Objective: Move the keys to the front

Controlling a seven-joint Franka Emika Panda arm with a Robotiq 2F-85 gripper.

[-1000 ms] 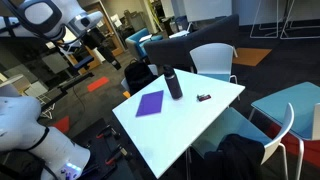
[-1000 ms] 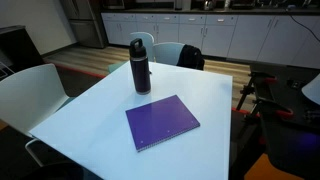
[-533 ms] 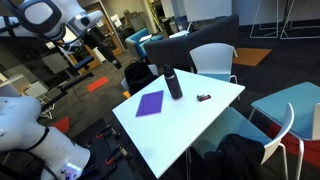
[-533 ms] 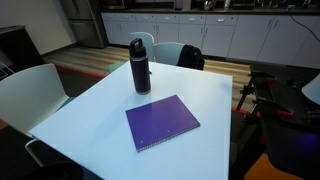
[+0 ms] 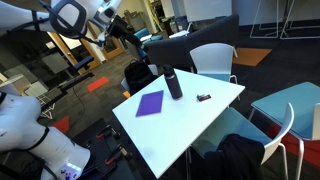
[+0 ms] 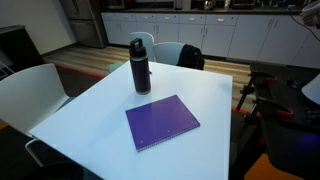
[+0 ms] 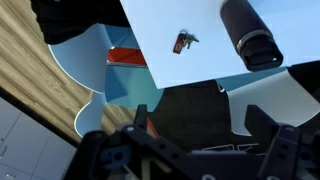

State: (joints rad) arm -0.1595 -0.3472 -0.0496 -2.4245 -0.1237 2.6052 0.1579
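Hanging high in the upper left of an exterior view, the gripper (image 5: 128,30) is well apart from the white table (image 5: 190,125). In the wrist view its two dark fingers (image 7: 262,122) rise from the lower edge with a wide gap between them and nothing held. The keys (image 7: 183,41) lie flat on the tabletop in the upper middle of that frame, near the black bottle (image 7: 250,35) but not touching it. In an exterior view the keys (image 5: 203,97) show as a small dark spot to the right of the upright bottle (image 5: 174,84), with the purple sheet (image 5: 150,103) lying flat to the bottle's left. In an exterior view the bottle (image 6: 140,65) stands above the purple sheet (image 6: 162,122); the keys cannot be made out there, perhaps hidden behind the bottle.
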